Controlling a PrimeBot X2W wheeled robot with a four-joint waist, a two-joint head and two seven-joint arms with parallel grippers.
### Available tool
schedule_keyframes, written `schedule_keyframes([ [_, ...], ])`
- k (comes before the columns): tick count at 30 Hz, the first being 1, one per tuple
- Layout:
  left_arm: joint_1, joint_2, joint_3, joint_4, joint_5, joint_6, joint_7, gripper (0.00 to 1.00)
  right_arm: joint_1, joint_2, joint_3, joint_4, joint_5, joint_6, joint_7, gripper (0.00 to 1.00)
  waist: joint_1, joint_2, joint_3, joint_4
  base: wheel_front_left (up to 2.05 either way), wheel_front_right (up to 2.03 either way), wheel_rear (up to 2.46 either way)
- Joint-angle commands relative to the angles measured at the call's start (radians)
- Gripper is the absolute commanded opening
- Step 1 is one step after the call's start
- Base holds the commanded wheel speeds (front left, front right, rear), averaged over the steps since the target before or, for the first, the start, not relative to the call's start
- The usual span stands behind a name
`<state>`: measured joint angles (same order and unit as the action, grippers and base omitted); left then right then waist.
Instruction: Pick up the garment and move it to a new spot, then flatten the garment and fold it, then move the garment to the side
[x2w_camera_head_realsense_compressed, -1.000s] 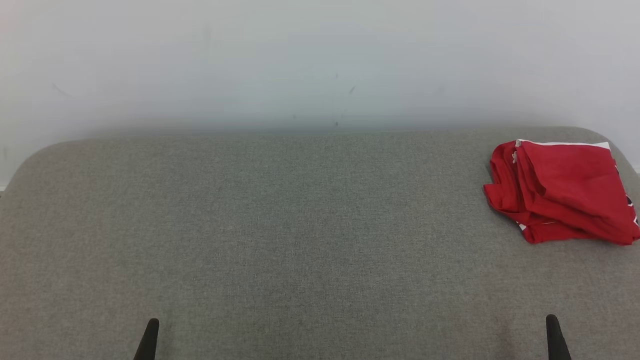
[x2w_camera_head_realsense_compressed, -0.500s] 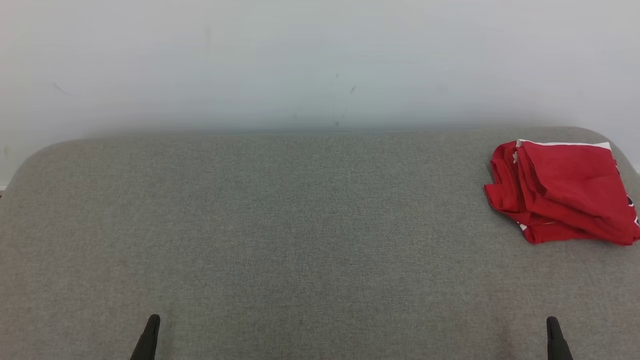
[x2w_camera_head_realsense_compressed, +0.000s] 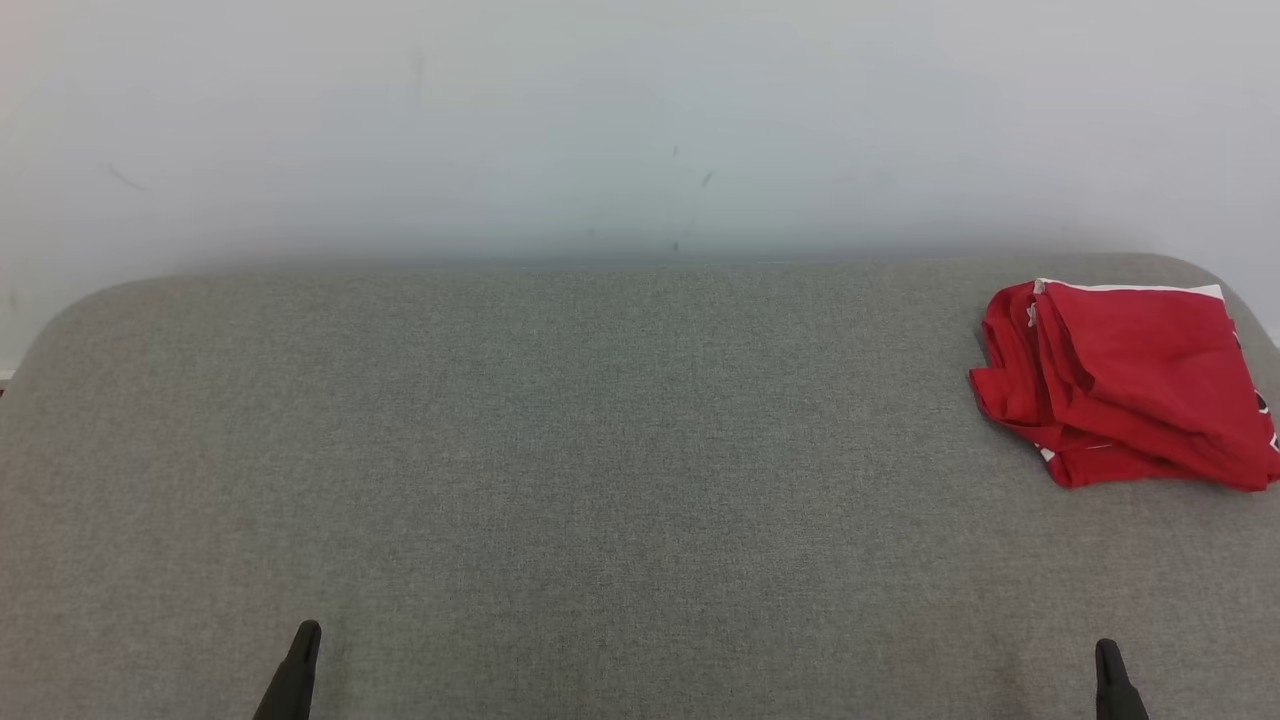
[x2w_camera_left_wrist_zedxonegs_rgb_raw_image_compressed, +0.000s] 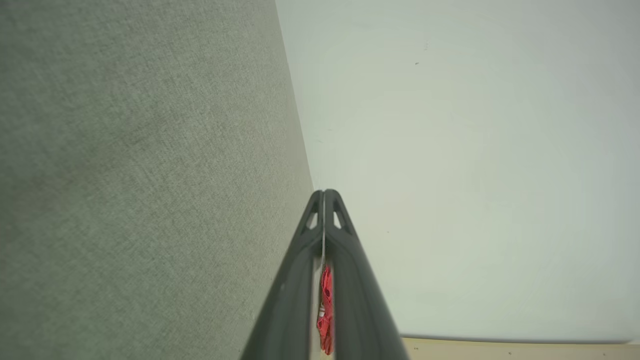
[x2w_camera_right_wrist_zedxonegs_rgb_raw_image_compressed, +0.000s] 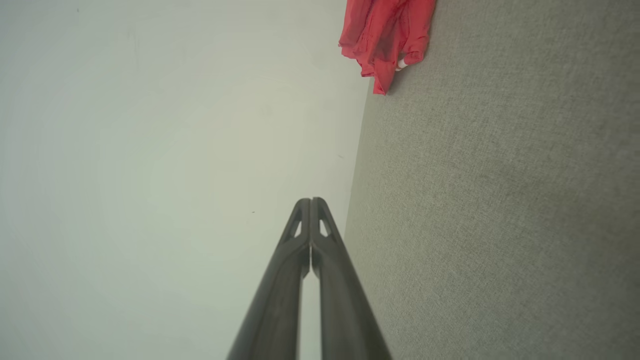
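Note:
The garment (x2w_camera_head_realsense_compressed: 1125, 385) is a red cloth with white trim, lying folded in a loose bundle at the far right of the grey padded table (x2w_camera_head_realsense_compressed: 600, 450). It also appears at the top of the right wrist view as the garment (x2w_camera_right_wrist_zedxonegs_rgb_raw_image_compressed: 387, 35), and as a red sliver of garment (x2w_camera_left_wrist_zedxonegs_rgb_raw_image_compressed: 326, 310) seen through the gap lower down between the left fingers. My left gripper (x2w_camera_head_realsense_compressed: 305, 632) pokes up at the lower left, shut and holding nothing; in its own view the tips (x2w_camera_left_wrist_zedxonegs_rgb_raw_image_compressed: 324, 192) meet. My right gripper (x2w_camera_head_realsense_compressed: 1105, 650) at the lower right is also shut and holds nothing, its tips (x2w_camera_right_wrist_zedxonegs_rgb_raw_image_compressed: 311, 201) pressed together. Both are far from the garment.
A pale wall (x2w_camera_head_realsense_compressed: 640, 120) rises right behind the table's far edge. The table's corners are rounded, and the garment lies close to the back right one. A light upright strip at the wall's edge shows in the left wrist view.
The left fingertip has crept slightly up the head view and the right one slightly down. The garment has not moved.

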<state>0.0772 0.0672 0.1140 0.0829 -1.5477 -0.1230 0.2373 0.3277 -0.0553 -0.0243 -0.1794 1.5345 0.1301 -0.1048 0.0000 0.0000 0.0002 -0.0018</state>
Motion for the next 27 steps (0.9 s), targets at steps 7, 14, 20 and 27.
schedule_keyframes([
  [7, -0.013, 0.003, 0.010, -0.012, -0.071, -0.009, 0.027, 0.00, 0.016, -0.002, 0.002, -0.023, 0.074, 0.001, 0.011, 0.00, 0.0000, 0.0000, 0.000, 0.001, 0.00, 0.00, 0.00],
  [14, -0.014, 0.003, 0.014, -0.015, -0.112, -0.010, 0.040, 0.00, 0.024, -0.001, 0.003, -0.030, 0.110, 0.001, 0.017, 0.00, 0.0000, 0.0000, 0.001, 0.001, 0.00, 0.00, 0.00],
  [20, -0.014, 0.002, 0.014, -0.014, -0.104, -0.010, 0.042, 0.00, 0.021, -0.001, 0.002, -0.029, 0.107, 0.001, 0.016, 0.00, 0.0000, 0.0000, 0.001, 0.001, 0.00, 0.00, 0.00],
  [27, -0.014, 0.001, 0.015, -0.014, -0.103, -0.010, 0.043, 0.00, 0.021, 0.000, 0.001, -0.029, 0.106, 0.001, 0.017, 0.00, 0.0000, 0.0000, 0.001, 0.001, 0.00, 0.00, 0.00],
])
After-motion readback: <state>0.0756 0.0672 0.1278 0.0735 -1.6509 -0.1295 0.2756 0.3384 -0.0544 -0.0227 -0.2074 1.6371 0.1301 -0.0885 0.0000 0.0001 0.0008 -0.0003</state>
